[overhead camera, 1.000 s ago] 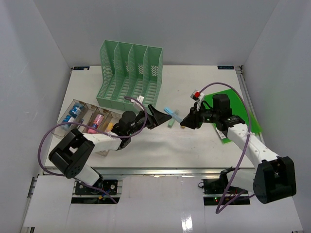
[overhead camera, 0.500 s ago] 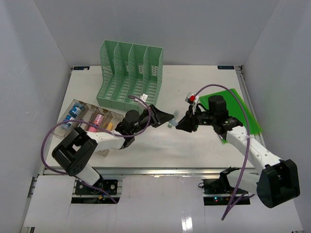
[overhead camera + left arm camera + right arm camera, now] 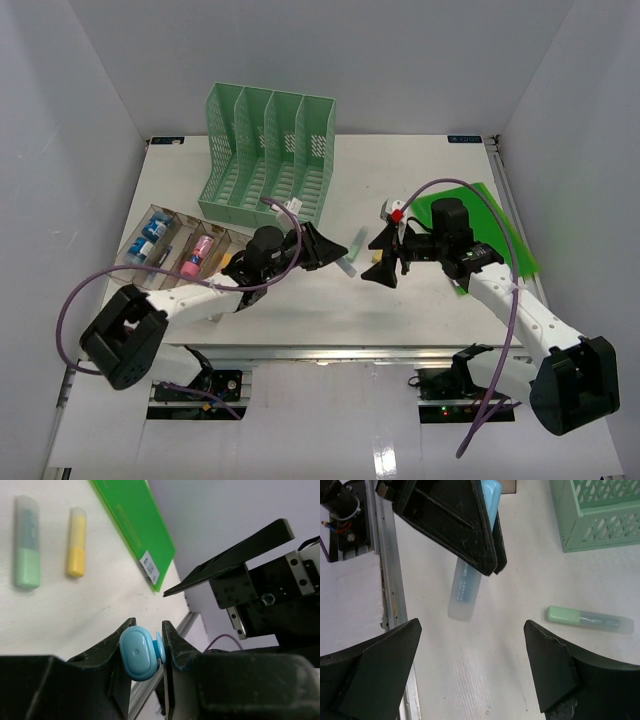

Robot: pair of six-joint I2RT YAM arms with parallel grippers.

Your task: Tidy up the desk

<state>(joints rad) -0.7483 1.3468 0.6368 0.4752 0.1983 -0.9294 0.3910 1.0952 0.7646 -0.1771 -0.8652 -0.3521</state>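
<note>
Above the white desk (image 3: 300,300), my left gripper (image 3: 333,252) is shut on the capped end of a blue highlighter (image 3: 141,652). The highlighter's pale body (image 3: 465,587) sticks out from the left fingers (image 3: 450,520) toward my right gripper (image 3: 381,258). The right gripper (image 3: 472,665) is open wide and does not touch the highlighter. A green highlighter (image 3: 26,550) and a yellow highlighter (image 3: 76,550) lie side by side on the desk under the two grippers.
A mint-green file rack (image 3: 268,150) stands at the back left. A clear tray (image 3: 165,262) holding small items sits at the left. A green folder (image 3: 480,225) lies flat at the right, under the right arm. The metal rail (image 3: 330,352) runs along the near edge.
The blue highlighter has passed from the right gripper to the left. The left jaws closed on it and the right jaws then opened wide.
</note>
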